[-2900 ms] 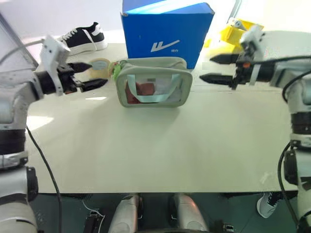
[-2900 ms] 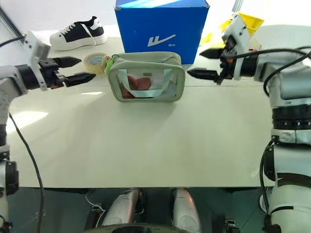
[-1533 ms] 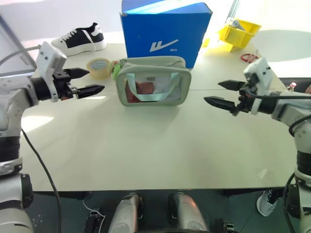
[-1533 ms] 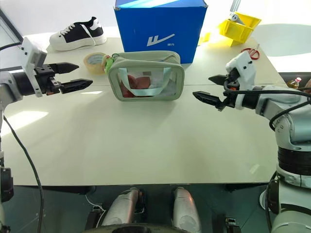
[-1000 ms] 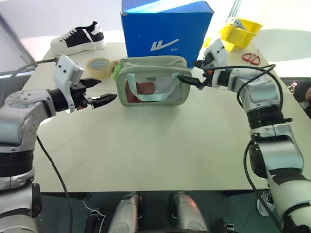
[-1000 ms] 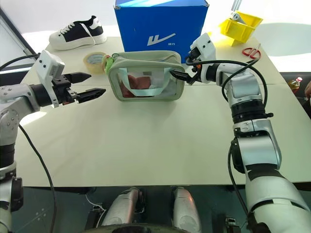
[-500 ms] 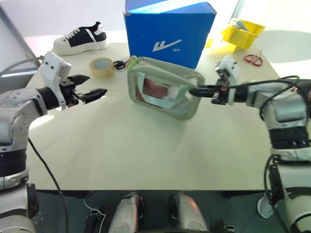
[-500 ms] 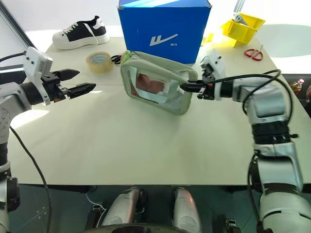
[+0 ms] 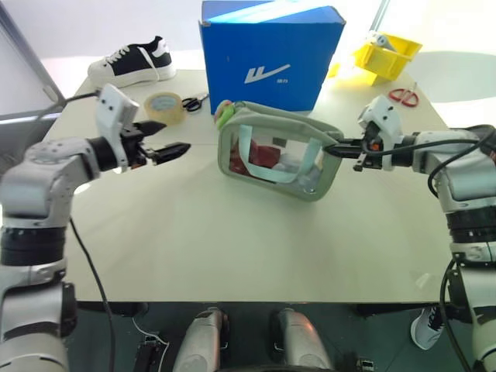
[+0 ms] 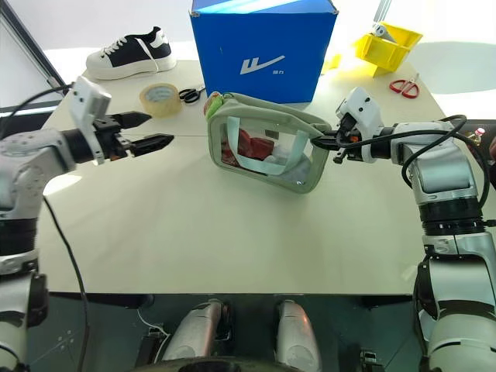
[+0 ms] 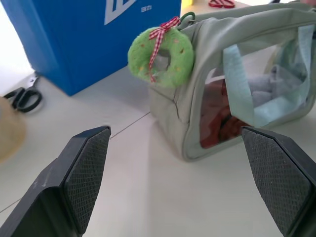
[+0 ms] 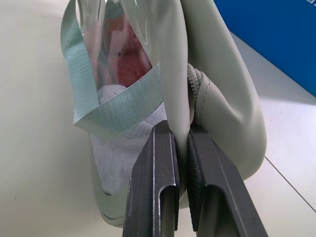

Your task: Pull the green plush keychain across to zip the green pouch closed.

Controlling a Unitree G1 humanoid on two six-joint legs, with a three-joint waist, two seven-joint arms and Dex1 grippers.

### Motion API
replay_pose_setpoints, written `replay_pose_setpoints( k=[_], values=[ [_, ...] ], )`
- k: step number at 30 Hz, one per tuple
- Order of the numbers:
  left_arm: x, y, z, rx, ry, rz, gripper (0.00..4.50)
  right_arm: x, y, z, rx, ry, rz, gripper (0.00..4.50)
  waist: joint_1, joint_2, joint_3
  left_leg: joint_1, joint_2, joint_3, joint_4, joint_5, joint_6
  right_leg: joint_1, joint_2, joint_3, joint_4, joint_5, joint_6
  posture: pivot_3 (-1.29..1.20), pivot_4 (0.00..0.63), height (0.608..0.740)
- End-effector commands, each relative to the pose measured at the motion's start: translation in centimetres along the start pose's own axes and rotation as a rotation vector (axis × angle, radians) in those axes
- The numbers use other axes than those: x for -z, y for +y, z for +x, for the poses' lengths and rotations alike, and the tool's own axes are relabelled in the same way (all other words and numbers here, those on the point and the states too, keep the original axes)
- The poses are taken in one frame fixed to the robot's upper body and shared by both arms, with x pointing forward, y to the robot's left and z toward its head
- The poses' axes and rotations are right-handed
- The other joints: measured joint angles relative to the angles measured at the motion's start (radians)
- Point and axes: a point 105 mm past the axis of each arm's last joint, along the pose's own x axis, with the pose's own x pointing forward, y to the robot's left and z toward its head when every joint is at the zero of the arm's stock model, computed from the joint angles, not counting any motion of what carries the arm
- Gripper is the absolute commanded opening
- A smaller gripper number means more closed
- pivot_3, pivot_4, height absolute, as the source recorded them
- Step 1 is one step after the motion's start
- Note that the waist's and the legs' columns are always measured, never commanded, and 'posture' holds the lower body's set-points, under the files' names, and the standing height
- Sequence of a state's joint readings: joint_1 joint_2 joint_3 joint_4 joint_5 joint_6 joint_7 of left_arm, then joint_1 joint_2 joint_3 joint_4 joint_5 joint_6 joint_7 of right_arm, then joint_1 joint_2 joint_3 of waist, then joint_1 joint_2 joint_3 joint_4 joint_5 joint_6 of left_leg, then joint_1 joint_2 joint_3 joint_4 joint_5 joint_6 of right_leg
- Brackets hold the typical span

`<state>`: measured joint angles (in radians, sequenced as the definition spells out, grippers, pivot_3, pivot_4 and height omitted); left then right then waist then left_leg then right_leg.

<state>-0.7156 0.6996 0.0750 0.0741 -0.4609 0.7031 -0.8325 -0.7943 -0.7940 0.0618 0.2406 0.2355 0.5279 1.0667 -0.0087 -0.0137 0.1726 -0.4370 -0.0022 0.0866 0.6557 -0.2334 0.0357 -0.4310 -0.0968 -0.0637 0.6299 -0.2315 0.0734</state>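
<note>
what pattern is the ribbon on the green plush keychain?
Red-and-white gingham check, tied in a bow at the top of the green plush keychain; clearest in the left wrist view.

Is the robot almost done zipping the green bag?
Not yet. Done: the right tool is shut on the end edge of the green pouch, steadying it. In hand: the left tool is open, aimed at the green plush keychain without touching it. Left: grabbing the keychain and pulling it across.

A pale green pouch (image 9: 277, 161) stands slanted at frame centre, a fuzzy green ring keychain (image 9: 225, 115) hanging at its upper-left corner.
</note>
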Motion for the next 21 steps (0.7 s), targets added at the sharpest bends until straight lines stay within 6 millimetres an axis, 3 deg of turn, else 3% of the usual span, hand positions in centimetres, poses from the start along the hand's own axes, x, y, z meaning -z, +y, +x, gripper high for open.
replay_pose_setpoints(
  k=[1,7,13,16,20,21],
  values=[
    [-1.0,-0.4,1.7,0.038,-0.038,0.043,4.5,-0.6,0.2,0.3,-0.009,-0.003,-0.011,0.03,-0.003,0.0,0.0,0.0,0.0,0.0,0.0,0.0,0.0,0.0,0.0,0.0,0.0,0.0,0.0,0.0,0.15,0.74],
    [-0.1,-0.6,3.5,0.086,-0.01,0.072,4.5,-1.0,0.3,0.3,-0.003,-0.018,-0.01,0.03,-0.006,0.0,0.0,0.0,0.001,0.0,0.001,0.0,0.001,0.0,0.001,0.0,0.001,0.002,0.003,0.0,0.15,0.74],
    [-1.2,-0.1,1.6,0.091,0.004,0.116,4.5,-2.1,1.7,-0.1,-0.057,-0.055,0.002,0.03,-0.009,0.0,0.0,0.0,0.001,0.0,0.0,0.0,0.001,-0.001,0.0,0.0,0.001,0.001,0.002,0.0,0.15,0.74],
    [-2.0,0.2,0.1,0.084,0.017,0.147,4.5,-2.1,2.4,-0.6,-0.093,-0.048,-0.002,1.13,-0.009,0.0,0.0,0.0,0.001,0.0,-0.001,0.0,0.001,-0.002,0.0,0.001,0.0,0.0,0.0,0.0,0.15,0.74],
    [-3.3,0.2,-1.7,0.08,0.01,0.158,4.5,-3.3,1.8,-1.7,-0.043,-0.051,-0.073,3.09,-0.005,0.0,0.0,0.0,0.001,0.0,-0.003,-0.001,0.0,-0.003,-0.002,0.001,0.0,0.0,-0.001,0.0,0.15,0.74],
    [-3.6,0.1,-2.2,0.085,0.009,0.163,4.5,-4.3,1.7,-2.1,-0.038,-0.071,-0.098,3.09,-0.006,0.001,0.0,-0.001,0.001,0.0,-0.003,-0.001,0.0,-0.003,-0.002,0.001,0.0,0.0,-0.001,0.0,0.15,0.74]
  ],
)
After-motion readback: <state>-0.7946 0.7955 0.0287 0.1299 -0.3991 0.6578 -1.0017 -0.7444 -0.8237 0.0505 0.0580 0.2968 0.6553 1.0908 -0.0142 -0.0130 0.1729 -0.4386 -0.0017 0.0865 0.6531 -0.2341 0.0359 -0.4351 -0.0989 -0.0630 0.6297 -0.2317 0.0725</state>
